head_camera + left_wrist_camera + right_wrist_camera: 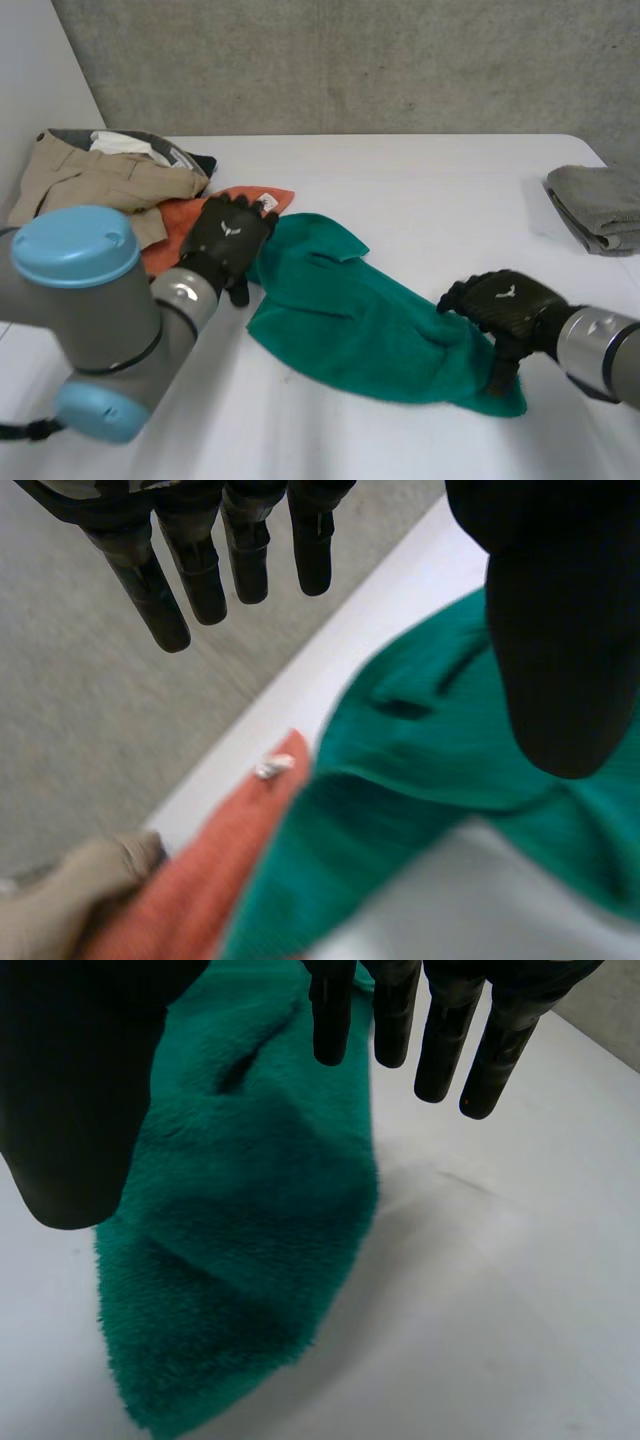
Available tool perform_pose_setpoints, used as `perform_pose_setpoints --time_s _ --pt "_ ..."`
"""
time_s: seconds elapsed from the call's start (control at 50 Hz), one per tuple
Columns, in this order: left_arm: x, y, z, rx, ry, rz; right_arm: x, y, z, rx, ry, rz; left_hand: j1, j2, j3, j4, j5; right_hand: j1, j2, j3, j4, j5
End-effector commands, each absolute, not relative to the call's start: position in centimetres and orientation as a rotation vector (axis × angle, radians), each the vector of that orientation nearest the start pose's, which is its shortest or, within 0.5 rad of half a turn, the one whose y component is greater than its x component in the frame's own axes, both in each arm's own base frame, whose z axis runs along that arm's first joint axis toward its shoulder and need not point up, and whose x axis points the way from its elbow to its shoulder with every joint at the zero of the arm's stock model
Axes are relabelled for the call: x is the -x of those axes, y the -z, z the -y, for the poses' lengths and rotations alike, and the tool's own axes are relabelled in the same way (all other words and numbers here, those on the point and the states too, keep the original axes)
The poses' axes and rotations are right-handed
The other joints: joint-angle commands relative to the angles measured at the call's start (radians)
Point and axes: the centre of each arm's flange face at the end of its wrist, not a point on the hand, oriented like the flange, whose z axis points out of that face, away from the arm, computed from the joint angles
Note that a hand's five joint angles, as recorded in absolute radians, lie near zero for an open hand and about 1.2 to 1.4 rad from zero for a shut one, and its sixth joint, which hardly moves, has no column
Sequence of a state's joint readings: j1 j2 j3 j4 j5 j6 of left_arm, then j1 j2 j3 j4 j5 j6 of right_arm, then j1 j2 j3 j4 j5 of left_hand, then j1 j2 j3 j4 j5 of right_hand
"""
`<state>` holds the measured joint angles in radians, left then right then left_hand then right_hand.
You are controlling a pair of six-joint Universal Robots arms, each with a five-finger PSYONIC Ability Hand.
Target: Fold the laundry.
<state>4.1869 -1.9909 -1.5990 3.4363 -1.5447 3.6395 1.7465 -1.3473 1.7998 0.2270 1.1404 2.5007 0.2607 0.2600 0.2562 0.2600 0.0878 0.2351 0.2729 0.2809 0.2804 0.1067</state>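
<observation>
While left robot hand [228,235] and right robot hand [505,300] hover released over the green towel [350,320], the left could snag orange cloth [165,240].

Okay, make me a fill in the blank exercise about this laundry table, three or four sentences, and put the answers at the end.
1. The towel spread out between the two hands is ____ in colour.
2. The cloth with a small white tag, beside the left hand, is ____.
3. The grey towel lies folded near the table edge on the robot's ____ side.
4. The beige trousers lie in a pile on the robot's ____ side.

Missing words: green; orange; right; left.
</observation>
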Motion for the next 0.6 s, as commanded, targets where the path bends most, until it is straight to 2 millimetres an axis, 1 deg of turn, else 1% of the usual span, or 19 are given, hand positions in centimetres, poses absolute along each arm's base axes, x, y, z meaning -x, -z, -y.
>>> perform_pose_setpoints --time_s 0.02,0.04,0.06,0.08,0.14,0.18,0.2,0.24,0.26,0.28,0.32,0.34,0.38,0.46,0.48,0.5,0.54,0.56,0.6 --pt "32.9 -16.3 29.7 -1.413 2.202 -1.885 -22.6 -15.1 20.8 1.354 1.472 -2.186 0.064 0.065 0.069 0.065 0.063 0.111 0.073 0.065 0.066 0.065" --pt "33.0 -15.2 30.4 -1.483 2.175 -1.883 -23.0 -14.7 20.2 1.376 1.487 -2.157 0.082 0.083 0.086 0.083 0.08 0.108 0.07 0.062 0.063 0.062" --pt "32.9 -14.7 30.6 -1.516 2.151 -1.891 -23.3 -14.3 19.8 1.389 1.482 -2.149 0.082 0.083 0.087 0.083 0.08 0.108 0.07 0.062 0.063 0.062" --pt "32.5 -13.5 31.1 -1.582 2.076 -1.919 -23.3 -14.1 19.6 1.392 1.479 -2.151 0.088 0.089 0.092 0.089 0.086 0.108 0.07 0.062 0.063 0.062" --pt "32.2 -12.5 31.7 -1.635 1.983 -1.927 -23.4 -13.2 19.4 1.398 1.467 -2.184 0.146 0.147 0.151 0.147 0.145 0.114 0.076 0.068 0.069 0.068" --pt "32.2 -12.1 31.9 -1.662 1.945 -1.918 -23.3 -12.8 19.8 1.396 1.493 -2.213 0.205 0.206 0.21 0.206 0.203 0.123 0.085 0.077 0.078 0.077" --pt "32.2 -11.4 32.0 -1.682 1.902 -1.922 -23.3 -12.7 19.9 1.394 1.505 -2.221 0.255 0.255 0.259 0.255 0.253 0.126 0.088 0.08 0.081 0.08" --pt "32.1 -10.8 32.1 -1.689 1.866 -1.922 -23.3 -12.6 20.2 1.393 1.522 -2.231 0.311 0.311 0.315 0.311 0.309 0.14 0.103 0.095 0.095 0.094" --pt "32.0 -10.7 32.2 -1.681 1.854 -1.92 -23.2 -12.5 20.5 1.39 1.54 -2.24 0.36 0.361 0.365 0.361 0.359 0.242 0.204 0.196 0.197 0.196" --pt "31.8 -10.7 32.4 -1.656 1.831 -1.921 -23.2 -12.6 20.6 1.389 1.551 -2.239 0.567 0.568 0.572 0.568 0.566 0.365 0.328 0.32 0.32 0.319" --pt "31.6 -10.7 32.5 -1.622 1.812 -1.926 -23.2 -12.7 20.9 1.382 1.568 -2.241 0.911 0.912 0.916 0.912 0.91 0.831 0.793 0.785 0.786 0.785" --pt "31.4 -10.9 32.5 -1.591 1.798 -1.931 -23.1 -12.9 21.3 1.372 1.592 -2.244 1.133 1.134 1.138 1.134 1.132 1.158 1.12 1.112 1.113 1.112" --pt "31.5 -11.0 32.2 -1.568 1.787 -1.938 -23.0 -13.0 21.6 1.363 1.615 -2.242 1.136 1.136 1.14 1.136 1.134 1.161 1.123 1.115 1.116 1.115" --pt "31.4 -13.6 31.3 -1.49 1.821 -1.928 -22.9 -14.8 22.3 1.345 1.733 -2.215 1.136 1.136 1.14 1.136 1.134 1.161 1.123 1.115 1.116 1.115" --pt "31.6 -15.4 30.3 -1.468 1.87 -1.922 -22.7 -16.7 22.7 1.327 1.828 -2.185 1.136 1.136 1.14 1.136 1.134 1.161 1.123 1.115 1.116 1.115" --pt "31.6 -16.5 29.6 -1.452 1.9 -1.927 -22.7 -17.5 22.8 1.321 1.861 -2.173 1.136 1.136 1.14 1.136 1.134 1.161 1.123 1.115 1.116 1.115" --pt "31.6 -17.8 28.5 -1.437 1.941 -1.938 -22.6 -19.0 22.9 1.307 1.917 -2.143 1.136 1.136 1.14 1.136 1.134 1.161 1.123 1.115 1.116 1.115" --pt "31.5 -19.1 27.2 -1.421 1.98 -1.948 -22.5 -20.1 23.0 1.302 1.944 -2.129 1.136 1.136 1.14 1.136 1.134 1.161 1.123 1.115 1.116 1.115" --pt "31.3 -20.5 26.0 -1.406 2.024 -1.945 -22.1 -21.2 23.2 1.292 1.961 -2.133 1.136 1.136 1.14 1.136 1.134 1.161 1.123 1.115 1.116 1.115"
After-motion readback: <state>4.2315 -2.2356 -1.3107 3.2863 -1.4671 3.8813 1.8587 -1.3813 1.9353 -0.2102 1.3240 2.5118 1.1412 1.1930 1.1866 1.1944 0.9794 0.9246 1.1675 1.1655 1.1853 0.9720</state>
